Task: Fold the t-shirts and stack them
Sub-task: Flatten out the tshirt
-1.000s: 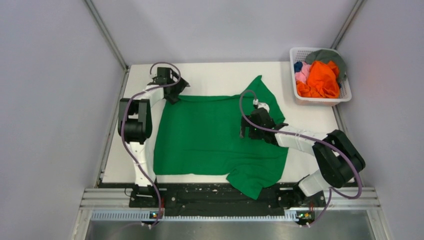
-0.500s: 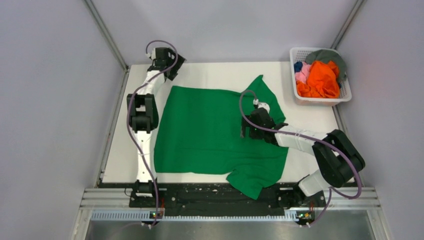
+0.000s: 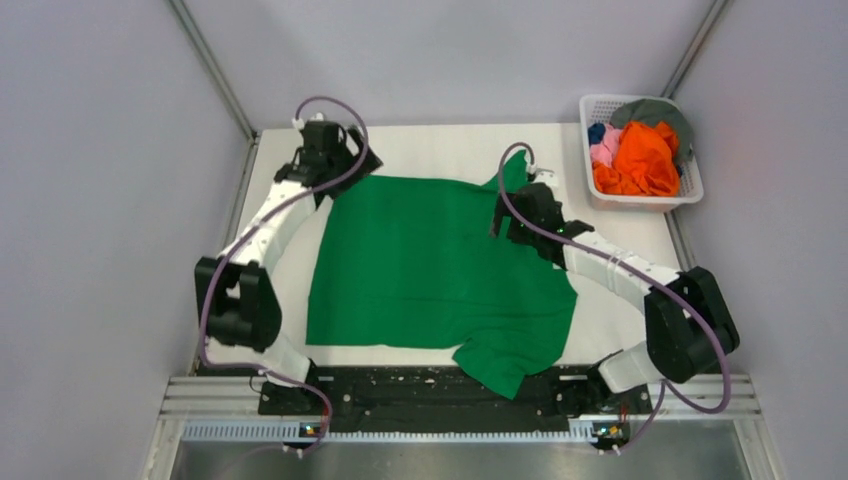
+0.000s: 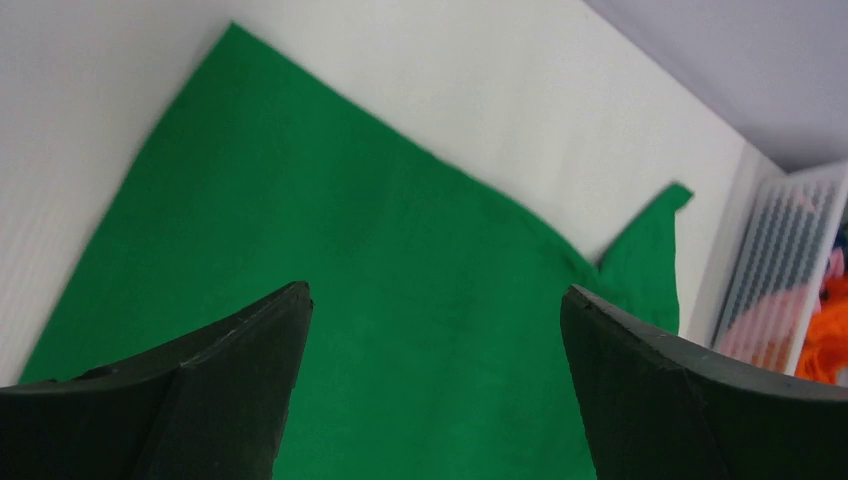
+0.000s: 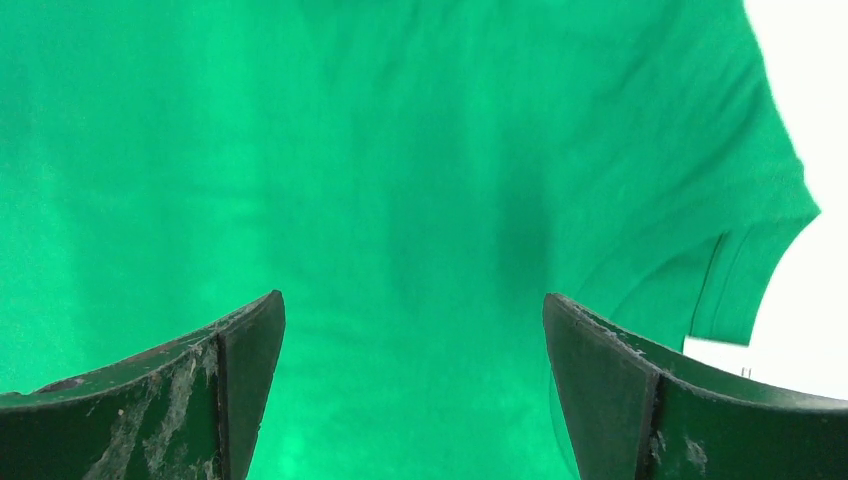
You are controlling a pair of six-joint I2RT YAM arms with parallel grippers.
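Observation:
A bright green t-shirt (image 3: pixel 430 265) lies spread flat on the white table (image 3: pixel 440 145), one sleeve hanging over the near edge. It fills about half of the left wrist view (image 4: pixel 400 300) and most of the right wrist view (image 5: pixel 400 180). My left gripper (image 3: pixel 345 172) is open and empty above the shirt's far left corner. My right gripper (image 3: pixel 520 215) is open and empty above the shirt's far right part, near the far sleeve (image 3: pixel 517 170). More t-shirts, orange (image 3: pixel 645 160), pink (image 3: pixel 604 148), blue and grey, are piled in a white basket (image 3: pixel 600 105).
The basket stands at the table's far right corner and shows at the right edge of the left wrist view (image 4: pixel 790 260). Grey walls enclose the table on three sides. A black rail (image 3: pixel 400 385) runs along the near edge.
My left gripper rose above the shirt's far left corner and now hovers open there; its arm swung outward. My right gripper moved farther away, toward the far sleeve.

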